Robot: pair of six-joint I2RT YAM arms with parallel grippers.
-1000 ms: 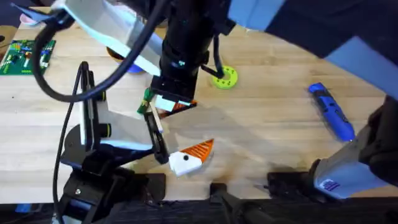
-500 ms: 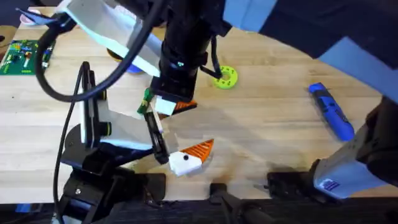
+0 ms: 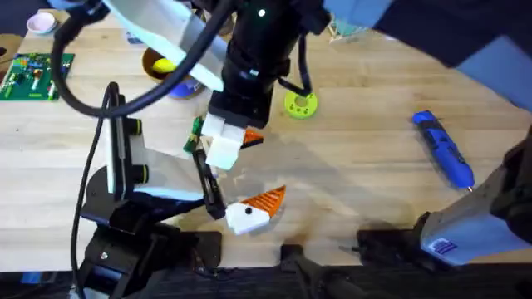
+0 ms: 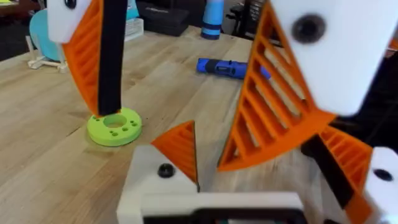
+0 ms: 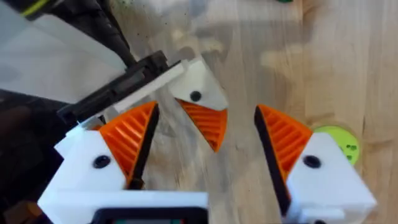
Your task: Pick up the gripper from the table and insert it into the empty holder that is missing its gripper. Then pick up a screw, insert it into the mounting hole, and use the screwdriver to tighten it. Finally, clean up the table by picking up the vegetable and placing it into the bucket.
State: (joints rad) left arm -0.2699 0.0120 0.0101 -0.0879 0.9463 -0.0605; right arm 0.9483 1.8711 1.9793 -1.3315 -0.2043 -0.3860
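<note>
A pale wooden table (image 3: 366,158) carries the work. The blue screwdriver (image 3: 443,149) lies toward three o'clock, well apart from the green disc (image 3: 300,105) at about one o'clock. The right gripper (image 5: 202,152) hangs with jaws spread, empty, over the left gripper (image 3: 249,209) near six o'clock; that one is parted too. The bucket (image 3: 170,71) sits near eleven o'clock.
</note>
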